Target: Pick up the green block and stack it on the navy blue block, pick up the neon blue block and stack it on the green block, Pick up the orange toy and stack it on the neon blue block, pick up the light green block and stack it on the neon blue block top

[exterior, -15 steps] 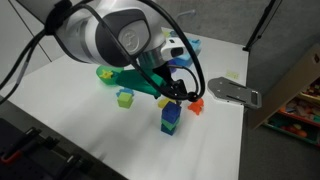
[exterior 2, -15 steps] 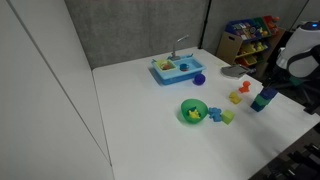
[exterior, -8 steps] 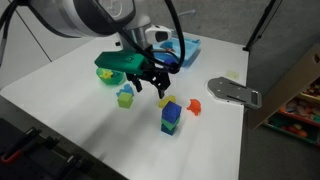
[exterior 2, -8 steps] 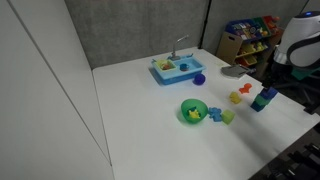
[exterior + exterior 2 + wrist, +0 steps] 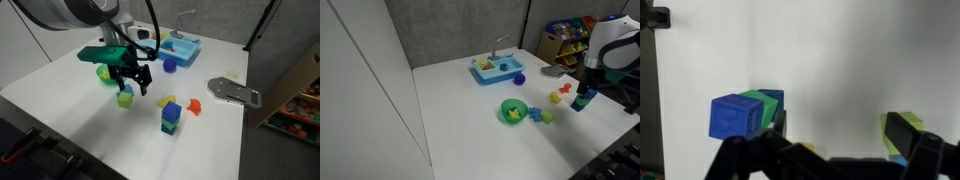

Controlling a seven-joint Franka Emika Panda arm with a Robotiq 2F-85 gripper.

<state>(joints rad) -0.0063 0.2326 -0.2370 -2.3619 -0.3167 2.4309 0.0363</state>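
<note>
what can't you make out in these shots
Exterior view: the green bowl is partly hidden behind the hand.
Wrist view: the light green block is blurred and partly covered by the hand's dark finger.
Wrist view: the green block is mostly hidden behind the neon blue block.

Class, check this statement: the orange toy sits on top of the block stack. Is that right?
No. The orange toy lies on the table beside the stack, not on it. The neon blue block is topmost, as an exterior view shows.
</note>
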